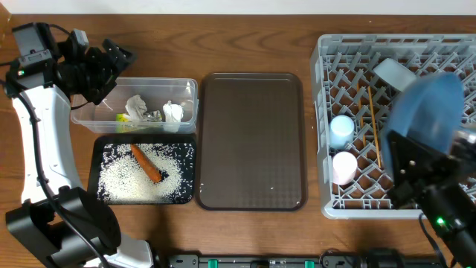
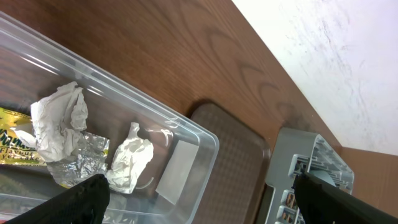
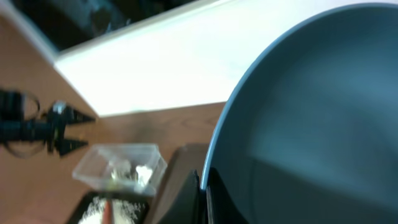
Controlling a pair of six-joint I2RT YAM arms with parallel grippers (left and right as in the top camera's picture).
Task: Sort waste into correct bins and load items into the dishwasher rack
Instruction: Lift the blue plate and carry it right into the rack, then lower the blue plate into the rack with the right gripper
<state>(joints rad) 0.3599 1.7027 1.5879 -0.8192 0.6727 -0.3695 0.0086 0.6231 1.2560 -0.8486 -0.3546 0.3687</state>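
Dark-blue plate (image 1: 428, 112): rim clenched in right pincer (image 3: 203, 194), standing on edge directly above dishwasher rack (image 1: 357, 42).

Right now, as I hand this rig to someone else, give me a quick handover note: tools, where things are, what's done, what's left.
Left tool: open, holding nothing, above the clear tub.
Right tool: shut on the dark-blue plate, held on edge over the right side of the dishwasher rack.
Done: napkins and wrapper are in the tub. Rice and carrot are in the black tray. Light-blue cup, pinkish-white cup, chopsticks and white bowl are in the rack.
Left: seat the plate in the rack and release it.
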